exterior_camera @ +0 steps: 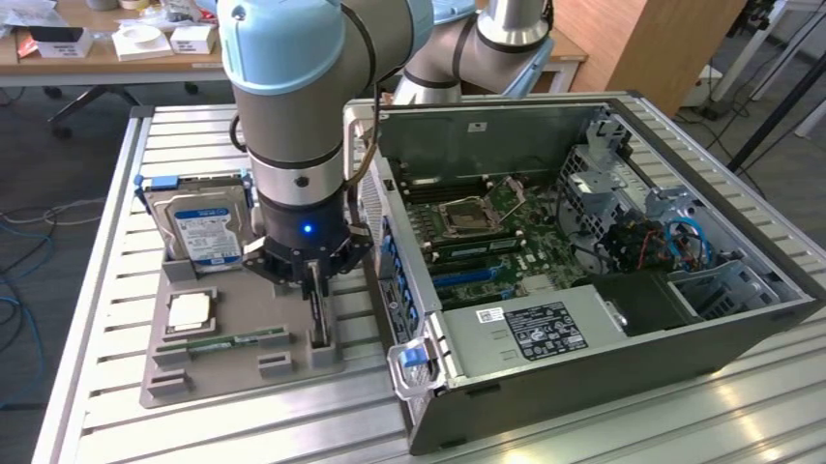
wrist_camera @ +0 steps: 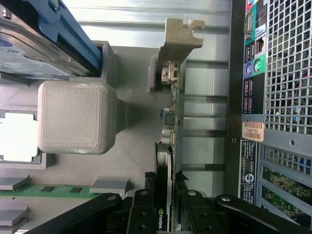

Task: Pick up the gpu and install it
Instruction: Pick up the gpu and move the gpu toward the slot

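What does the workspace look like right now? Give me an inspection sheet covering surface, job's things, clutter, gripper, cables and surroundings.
Surface: slatted metal table carrying a grey parts tray and an open computer case.
Job's things: gpu standing on edge in its tray slot, not in the case.
Clutter: hard drive, processor and memory stick, all in the tray.
Gripper: gripper low over the gpu, at its upper edge.
Cables: blue cables inside the case; floor cable beside the table.
Surroundings: desk with white boxes behind the table.
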Tool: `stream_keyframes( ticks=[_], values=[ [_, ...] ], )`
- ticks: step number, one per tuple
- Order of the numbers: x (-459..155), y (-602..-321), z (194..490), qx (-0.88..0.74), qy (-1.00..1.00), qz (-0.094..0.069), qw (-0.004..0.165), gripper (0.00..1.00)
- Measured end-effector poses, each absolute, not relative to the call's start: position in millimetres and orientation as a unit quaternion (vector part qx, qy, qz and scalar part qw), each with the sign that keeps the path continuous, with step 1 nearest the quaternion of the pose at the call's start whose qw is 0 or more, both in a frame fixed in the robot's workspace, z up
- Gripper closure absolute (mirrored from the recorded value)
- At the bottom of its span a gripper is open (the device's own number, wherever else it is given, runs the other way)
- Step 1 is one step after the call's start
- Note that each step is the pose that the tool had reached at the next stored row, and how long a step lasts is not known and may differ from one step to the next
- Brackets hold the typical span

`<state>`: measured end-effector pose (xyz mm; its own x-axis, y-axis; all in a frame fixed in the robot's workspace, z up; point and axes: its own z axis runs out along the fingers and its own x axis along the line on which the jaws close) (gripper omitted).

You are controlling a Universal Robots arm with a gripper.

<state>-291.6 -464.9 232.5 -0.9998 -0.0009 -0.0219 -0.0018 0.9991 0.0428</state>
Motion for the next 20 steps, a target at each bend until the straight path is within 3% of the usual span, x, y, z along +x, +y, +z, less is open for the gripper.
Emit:
stream_keyframes(
  ticks=[20],
  values=[
    [-291.7,-464.9,241.4,-0.001,1.0,0.021,0.011,0.74]
  ],
)
